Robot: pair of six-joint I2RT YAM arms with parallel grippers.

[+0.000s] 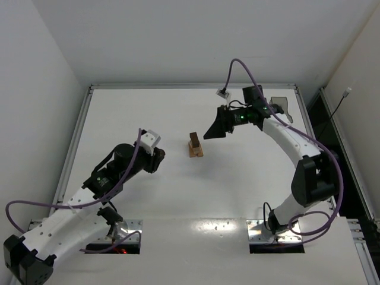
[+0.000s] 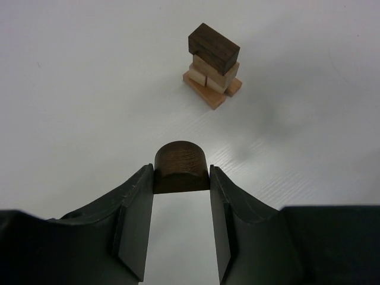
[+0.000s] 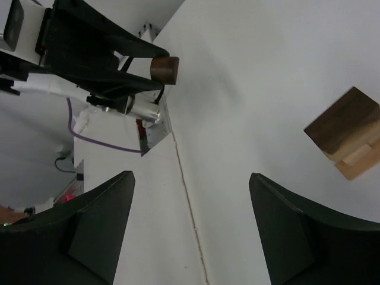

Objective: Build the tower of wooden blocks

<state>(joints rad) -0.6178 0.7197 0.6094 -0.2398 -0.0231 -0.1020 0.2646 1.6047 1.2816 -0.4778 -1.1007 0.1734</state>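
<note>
The tower [image 1: 195, 146] stands mid-table: light tan blocks stacked on a tan base, with a dark brown cuboid on top [image 2: 214, 46]. My left gripper [image 2: 181, 173] is shut on a dark brown half-round wood block [image 2: 181, 165] and holds it above the table, short of the tower [image 2: 212, 77]. In the top view the left gripper [image 1: 158, 159] is to the left of the tower. My right gripper [image 1: 209, 133] is open and empty, just right of and behind the tower. In the right wrist view the right gripper [image 3: 190, 187] is open; the tower [image 3: 349, 133] is at the right edge and the held block [image 3: 164, 69] at the upper left.
A grey translucent plastic tray [image 1: 280, 105] sits at the back right, behind the right arm. A raised rail [image 1: 190, 86] borders the table's far edge. White walls close in on the left and the back.
</note>
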